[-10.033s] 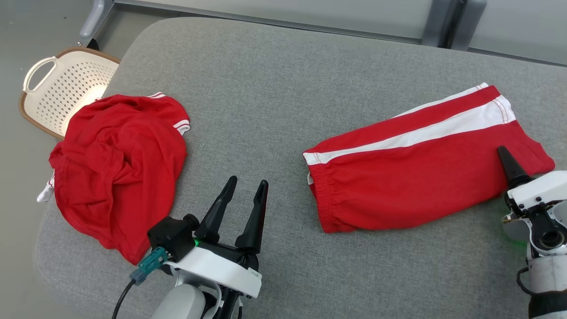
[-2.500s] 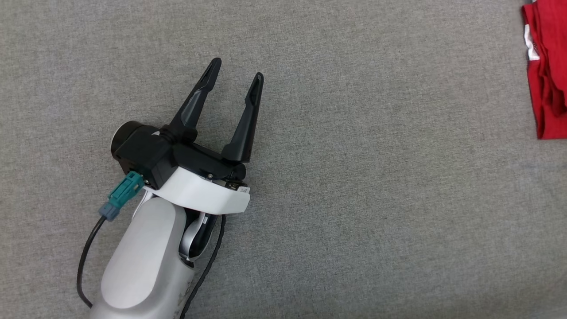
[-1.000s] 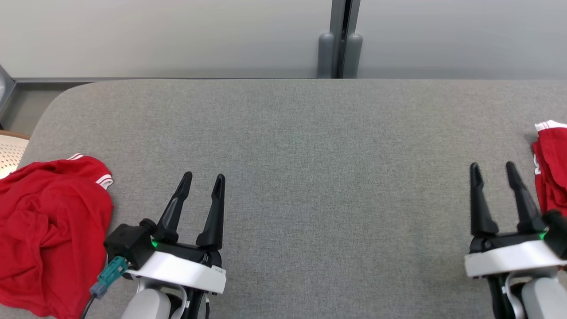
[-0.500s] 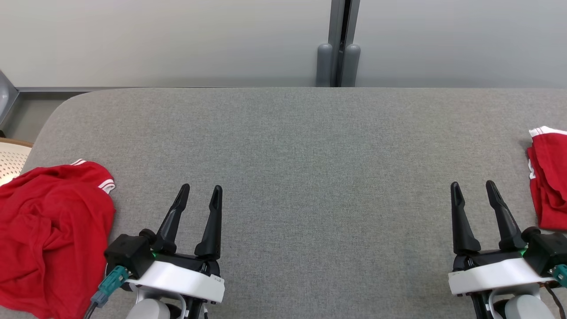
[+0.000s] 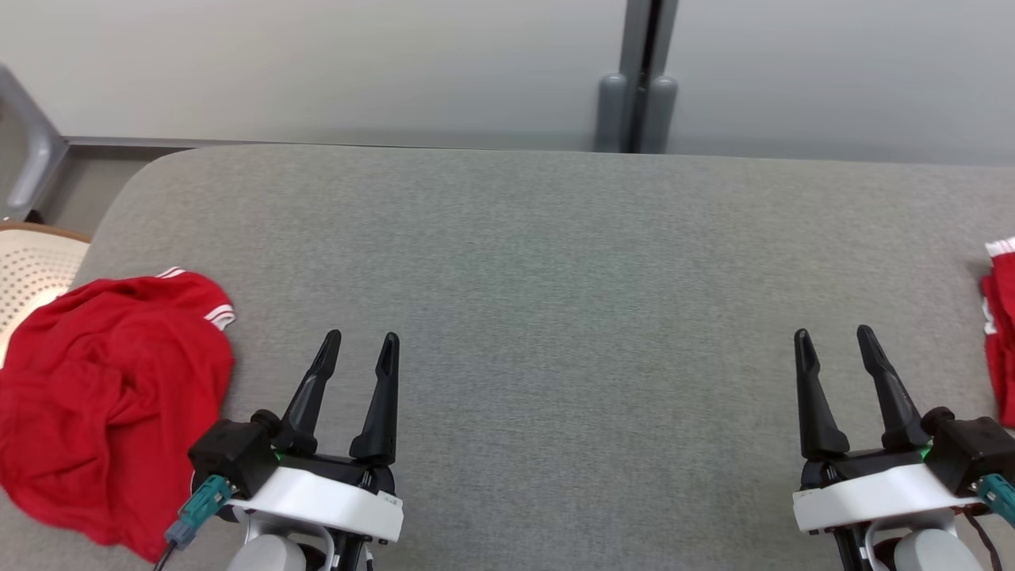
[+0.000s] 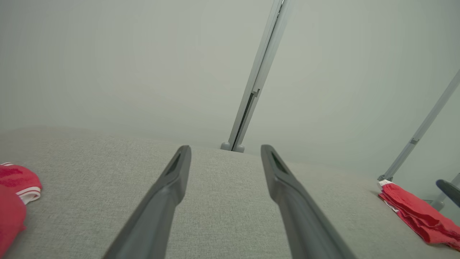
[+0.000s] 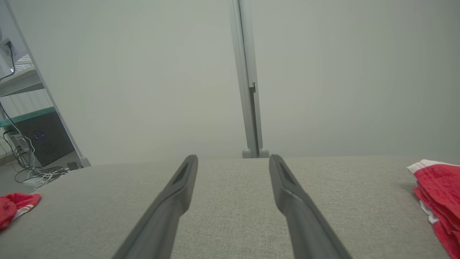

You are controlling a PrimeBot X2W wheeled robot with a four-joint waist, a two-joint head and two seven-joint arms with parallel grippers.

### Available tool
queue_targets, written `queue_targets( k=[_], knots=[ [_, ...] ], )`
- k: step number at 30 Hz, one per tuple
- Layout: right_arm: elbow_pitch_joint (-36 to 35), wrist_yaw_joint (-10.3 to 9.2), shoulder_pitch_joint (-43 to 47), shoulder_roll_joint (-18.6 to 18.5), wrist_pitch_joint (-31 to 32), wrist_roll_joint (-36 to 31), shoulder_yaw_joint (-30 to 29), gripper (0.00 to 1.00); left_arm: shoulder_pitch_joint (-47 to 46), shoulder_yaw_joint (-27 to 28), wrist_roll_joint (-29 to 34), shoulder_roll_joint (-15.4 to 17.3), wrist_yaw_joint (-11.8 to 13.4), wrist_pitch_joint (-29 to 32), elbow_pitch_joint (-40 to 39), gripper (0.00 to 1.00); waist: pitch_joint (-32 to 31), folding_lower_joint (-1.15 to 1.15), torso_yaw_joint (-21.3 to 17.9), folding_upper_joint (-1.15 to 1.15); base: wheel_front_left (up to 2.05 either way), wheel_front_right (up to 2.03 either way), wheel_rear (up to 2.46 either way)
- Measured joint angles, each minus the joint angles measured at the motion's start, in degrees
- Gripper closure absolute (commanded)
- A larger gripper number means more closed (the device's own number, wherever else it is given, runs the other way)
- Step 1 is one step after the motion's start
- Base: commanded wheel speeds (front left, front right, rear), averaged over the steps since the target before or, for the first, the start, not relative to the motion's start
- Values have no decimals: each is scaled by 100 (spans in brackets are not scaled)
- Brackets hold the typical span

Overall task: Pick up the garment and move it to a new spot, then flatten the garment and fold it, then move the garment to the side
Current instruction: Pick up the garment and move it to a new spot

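So far: the folded garment (image 5: 1001,333) lies at the far right edge of the worktop (image 5: 523,262). It looks neat and put to the side, so I think that one is done.
Left to do: the heap (image 5: 111,396) looks untouched. I think it needs all the steps: pick it up, move it to a new spot, make it flat, fold it, and push it to the side.
Where the heap is: at the left end of the worktop, near the front and just beside the left arm. One side hangs a bit over the worktop's edge, in front of a pale basket (image 5: 32,270).
How the heap looks: red, soft and all crumpled, with lots of folds and bumps. A white-striped cuff pokes out at its top right corner. I cannot tell which part is the front.
How the folded garment looks: red with a bit of white trim, in flat stacked layers — the left wrist view shows the layers best.
Left fingers (image 5: 381,396): spread apart with nothing between them. They point away from the robot, well above bare worktop.
Right fingers (image 5: 813,396): also spread apart and empty — near the folded garment but not touching it.
Middle of the worktop: bare grey cloth, so there is lots of room to lay the heap flat.
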Motion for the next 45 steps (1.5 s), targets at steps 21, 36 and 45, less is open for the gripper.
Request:
queue_targets(
  k=[21, 36, 45],
  knots=[
    [157, -1, 53, -101, -1, 124, 638, 0, 169, 326, -20, 0, 98, 1, -58, 0, -145, 0, 1960, 0, 0, 0, 0],
    [533, -1, -490, -159, 0, 358, 1227, 0, 321, 673, -103, 2, 293, 0, -331, 0, -4, 0, 2238, 0, 0, 0, 0],
    [526, -1, -367, -225, 0, 342, 956, 0, 224, 899, -101, 3, 327, 0, -172, 0, 55, 0, 2197, 0, 0, 0, 0]
  ],
)
